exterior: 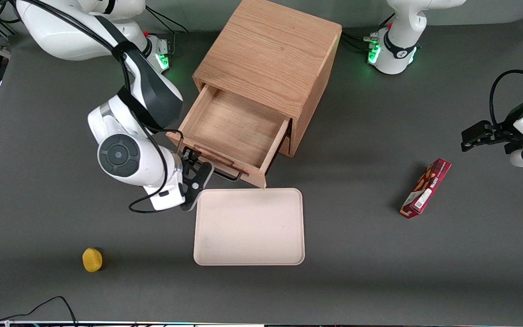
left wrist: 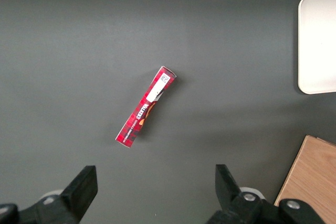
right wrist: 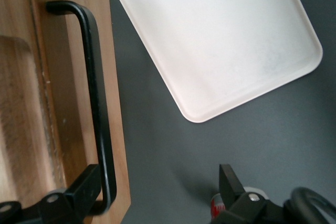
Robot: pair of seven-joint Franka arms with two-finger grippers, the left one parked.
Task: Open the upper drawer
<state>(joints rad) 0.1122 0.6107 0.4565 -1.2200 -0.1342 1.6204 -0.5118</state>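
The upper drawer (exterior: 236,125) of the light oak cabinet (exterior: 270,54) stands pulled well out toward the front camera, and its inside is bare. Its thin black wire handle (exterior: 225,175) runs along the drawer front (right wrist: 31,103) and also shows in the right wrist view (right wrist: 97,103). My right gripper (exterior: 193,177) is at the handle's end toward the working arm, well above the table. It is open wide (right wrist: 157,182). One finger (right wrist: 79,190) lies against the handle's bend, the other is far apart over the table. The lower drawer is hidden under the upper one.
A pale tray (exterior: 249,227) lies on the table just in front of the open drawer, close to the gripper (right wrist: 220,40). A yellow object (exterior: 92,260) sits nearer the front camera. A red box (exterior: 426,188) lies toward the parked arm's end (left wrist: 146,106).
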